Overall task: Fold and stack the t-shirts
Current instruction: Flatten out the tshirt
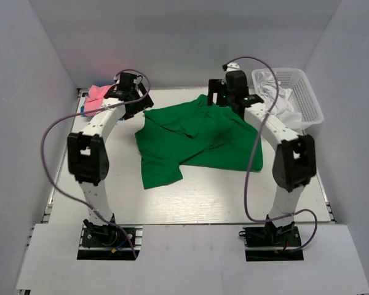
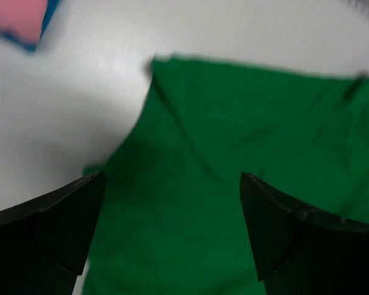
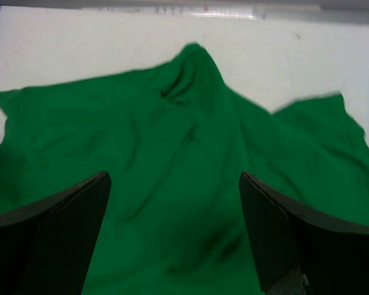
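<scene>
**Green t-shirt half-handled, more waiting in the basket**

Roughly midway, judging by the layout. At the far left corner of the counter, a pink t-shirt lying on a sliver of blue cloth. Likely the stack already begun, though too small here to tell how neatly folded.

On the middle of the counter, reaching toward the far edge, the green t-shirt: rumpled, one part turned over onto the body, a flap trailing toward the near edge, not yet a tidy rectangle. Left to do, as a guess: flatten and fold it, carry it to the far left corner, then repeat for whatever remains.

Over the green t-shirt's left edge, the left gripper, fingers wide apart with nothing between them and cloth just below. Over its far side, the right gripper, likewise spread and holding nothing.

At the far right corner, the white mesh basket — holding crumpled white cloth, bunched at its left end. Probably at least one more shirt; count impossible to tell. Rest of the basket floor showing bare mesh.
</scene>
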Controlling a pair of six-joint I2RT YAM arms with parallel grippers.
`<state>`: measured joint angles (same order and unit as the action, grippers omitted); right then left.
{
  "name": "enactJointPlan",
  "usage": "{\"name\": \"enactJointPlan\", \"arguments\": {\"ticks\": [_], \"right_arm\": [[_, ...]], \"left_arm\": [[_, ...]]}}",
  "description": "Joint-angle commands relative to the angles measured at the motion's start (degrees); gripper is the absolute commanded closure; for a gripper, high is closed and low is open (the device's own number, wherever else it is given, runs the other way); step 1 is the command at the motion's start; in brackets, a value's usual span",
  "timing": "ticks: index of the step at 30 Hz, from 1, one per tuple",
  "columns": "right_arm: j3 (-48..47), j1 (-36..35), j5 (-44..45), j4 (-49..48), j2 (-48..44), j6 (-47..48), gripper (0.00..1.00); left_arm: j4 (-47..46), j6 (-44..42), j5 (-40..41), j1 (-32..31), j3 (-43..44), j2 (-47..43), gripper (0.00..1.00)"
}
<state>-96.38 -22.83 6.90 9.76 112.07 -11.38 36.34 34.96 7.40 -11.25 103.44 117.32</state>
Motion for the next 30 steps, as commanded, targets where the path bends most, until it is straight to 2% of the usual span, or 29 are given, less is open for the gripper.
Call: {"name": "enactJointPlan", "arguments": {"ticks": [1,5,9,11,12,14,16,17,20,23,24,26,27,28,29,30], "right_arm": [[6.71,0.77,-0.13,5.96,-11.51,-6.01,0.1],[22.41,1.47,3.55,11.06,-23.97,-11.46,0.1],[37.01,2.87,5.93,14.92,-35.92,-13.67,0.1],[39.5,3.66,7.77,16.43,-39.55,-14.55,0.1],[40.56,4.02,8.22,16.78,-40.61,-14.73,0.1],[43.03,4.89,9.09,18.62,-43.69,-15.77,0.1],[44.25,5.34,9.1,20.72,-45.19,-16.4,0.1],[44.43,6.04,9.36,21.26,-45.53,-17.01,0.1],[46.62,7.18,10.76,25.64,-46.51,-17.71,0.1],[47.59,8.41,11.82,29.59,-44.93,-18.86,0.1],[47.77,9.11,12.26,30.4,-44.75,-19.12,0.1],[48.91,9.56,12.88,31.11,-45.18,-19.3,0.1],[49.18,10.08,13.92,31.2,-45.27,-19.38,0.1],[49.7,10.35,14.8,31.46,-45.54,-19.3,0.1],[50.06,10.52,15.42,31.55,-45.54,-19.12,0.1],[50.23,10.7,15.86,31.98,-45.36,-18.77,0.1]], "left_arm": [[6.47,0.28,-3.96,-1.32,-10.68,-14.9,0.0],[6.47,2.31,-13.09,-1.85,-32.71,-26.15,0.0],[8.49,4.41,-15.57,-3.07,-46.11,-35.91,0.0],[8.49,4.41,-16.18,-3.78,-52.77,-38.73,0.0],[8.49,4.94,-16.19,-4.39,-54.64,-39.61,0.0],[7.44,4.94,-16.8,-5.62,-57.89,-39.62,0.07],[6.03,4.94,-18.03,-7.03,-58.61,-37.61,0.1],[4.29,4.94,-18.56,-7.04,-59.31,-36.9,0.16],[0.16,4.94,-19.97,-9.32,-59.32,-34.45,0.24],[-1.0,4.94,-18.48,-10.72,-59.84,-31.81,0.37],[-1.01,4.94,-17.86,-10.73,-59.24,-29.62,0.45],[-1.01,4.94,-17.33,-11.25,-57.74,-27.59,0.56],[-1.01,4.42,-17.33,-11.78,-57.13,-26.8,0.77],[-1.01,4.41,-17.33,-11.78,-55.99,-26.27,0.94],[-1.01,4.41,-18.11,-11.78,-55.46,-26.26,1.0],[-1.01,4.41,-18.12,-11.78,-54.75,-26.26,1.0]]}}
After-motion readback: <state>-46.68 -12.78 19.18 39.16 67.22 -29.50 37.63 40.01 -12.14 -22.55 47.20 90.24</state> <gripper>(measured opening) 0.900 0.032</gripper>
